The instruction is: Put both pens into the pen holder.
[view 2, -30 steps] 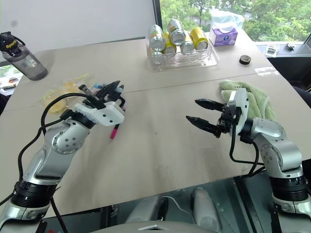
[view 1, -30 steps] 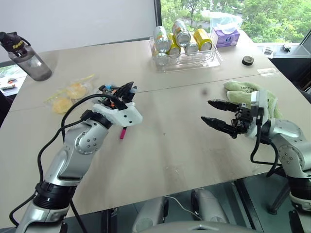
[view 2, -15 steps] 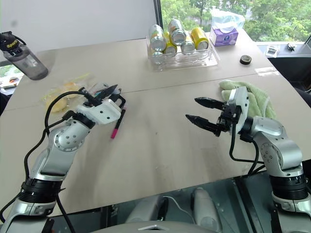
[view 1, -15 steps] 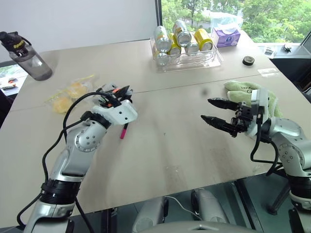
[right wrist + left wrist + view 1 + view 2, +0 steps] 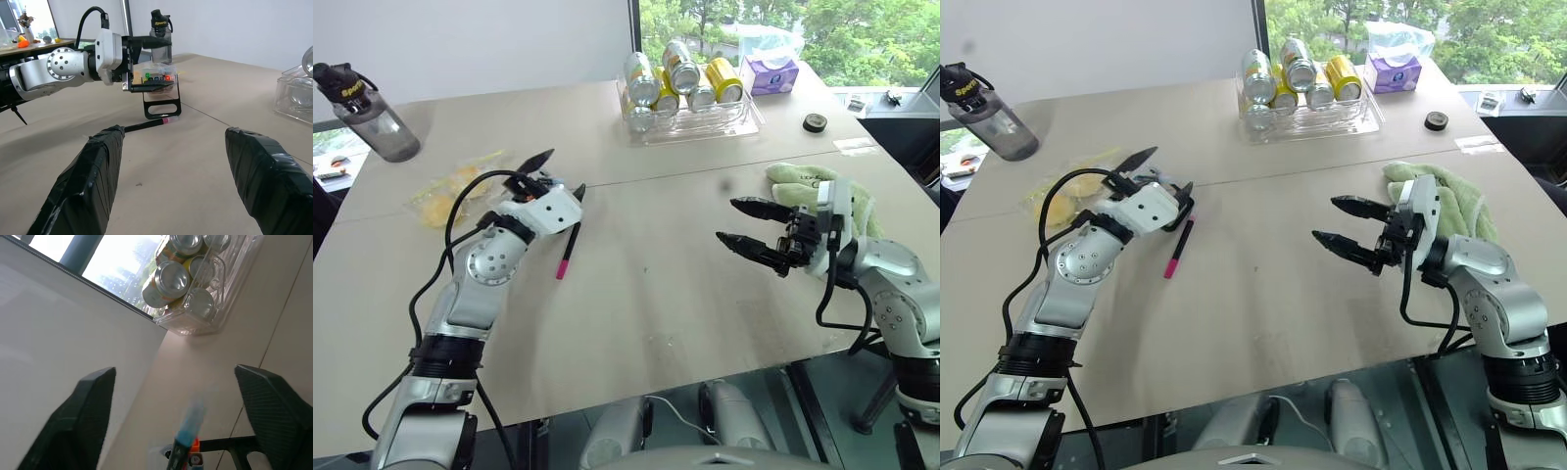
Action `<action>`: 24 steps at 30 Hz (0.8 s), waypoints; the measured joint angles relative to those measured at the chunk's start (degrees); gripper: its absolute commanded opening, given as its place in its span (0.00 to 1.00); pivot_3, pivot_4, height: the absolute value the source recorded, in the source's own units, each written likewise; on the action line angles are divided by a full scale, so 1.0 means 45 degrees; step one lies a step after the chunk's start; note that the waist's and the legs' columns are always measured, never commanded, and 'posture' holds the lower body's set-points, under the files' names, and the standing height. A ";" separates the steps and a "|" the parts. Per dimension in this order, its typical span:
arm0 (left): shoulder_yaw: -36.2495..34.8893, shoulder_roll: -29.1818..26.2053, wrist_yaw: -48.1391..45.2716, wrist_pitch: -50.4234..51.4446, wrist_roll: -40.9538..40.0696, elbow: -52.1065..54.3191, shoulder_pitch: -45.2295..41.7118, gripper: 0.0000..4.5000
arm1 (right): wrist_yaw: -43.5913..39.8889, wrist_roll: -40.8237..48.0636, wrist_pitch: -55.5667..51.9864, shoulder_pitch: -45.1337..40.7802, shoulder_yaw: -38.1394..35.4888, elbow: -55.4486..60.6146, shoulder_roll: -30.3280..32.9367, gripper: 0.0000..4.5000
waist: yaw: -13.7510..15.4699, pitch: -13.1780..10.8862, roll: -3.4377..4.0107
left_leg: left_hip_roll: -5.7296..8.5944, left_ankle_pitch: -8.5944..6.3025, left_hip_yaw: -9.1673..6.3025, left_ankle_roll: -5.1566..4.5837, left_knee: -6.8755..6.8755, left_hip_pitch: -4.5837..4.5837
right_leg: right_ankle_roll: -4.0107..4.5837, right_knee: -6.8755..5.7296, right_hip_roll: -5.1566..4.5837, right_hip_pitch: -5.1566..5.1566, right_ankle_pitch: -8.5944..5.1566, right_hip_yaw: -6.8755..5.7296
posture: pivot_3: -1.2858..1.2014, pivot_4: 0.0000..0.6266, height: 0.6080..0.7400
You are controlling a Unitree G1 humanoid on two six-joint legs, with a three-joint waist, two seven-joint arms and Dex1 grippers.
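My left gripper (image 5: 558,174) is open just over the pen holder (image 5: 157,82), a small holder with colourful tips and a black loop frame (image 5: 162,104). In the left wrist view a light blue pen end (image 5: 188,428) shows blurred between the spread fingers (image 5: 93,406), with nothing gripping it. The pink-ended pen (image 5: 568,253) lies flat on the table just near of the holder, with one pink end (image 5: 167,120) by the loop frame. At the right, my right gripper (image 5: 726,221) hovers above the table, open and empty, pointing toward the left arm.
A clear tray of cans (image 5: 690,116) stands at the back centre, with a tissue box (image 5: 769,73) and a tape roll (image 5: 813,121) beyond. A water bottle (image 5: 370,116) and a yellow snack bag (image 5: 448,194) sit at the left. Behind my right hand lies a green cloth (image 5: 808,184).
My left gripper was shut and now stands open. The left hand has moved farther away and to the left over the holder, uncovering more of the pink-ended pen. The right arm has stayed still.
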State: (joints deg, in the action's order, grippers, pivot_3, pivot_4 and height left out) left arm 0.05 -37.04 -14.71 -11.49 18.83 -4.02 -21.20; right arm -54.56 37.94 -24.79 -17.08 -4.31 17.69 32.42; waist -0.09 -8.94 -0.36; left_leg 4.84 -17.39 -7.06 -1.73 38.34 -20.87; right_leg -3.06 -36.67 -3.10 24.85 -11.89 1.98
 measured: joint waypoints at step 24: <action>-0.1587 0.3140 -0.1316 0.8345 -0.6900 0.7515 0.4276 0.99 | -0.0233 -0.0587 0.0546 0.0625 0.0542 -0.0161 -0.0418 0.79 | -0.0097 0.0007 -0.0004 | -0.0003 0.0001 0.0018 0.0001 0.0022 0.0029 | -0.0001 -0.0035 0.0006 -0.0017 0.0000 0.0024 | 0.52 0.24 0.99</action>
State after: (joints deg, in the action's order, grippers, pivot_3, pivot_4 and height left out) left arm -7.09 -22.91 -20.64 26.07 -12.22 29.79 -1.95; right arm -55.61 35.30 -22.34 -14.27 -1.87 16.97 30.53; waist -0.53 -8.91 -0.38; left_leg 4.83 -17.38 -6.98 -1.73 38.44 -20.74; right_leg -3.06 -36.83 -3.07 24.77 -11.89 2.09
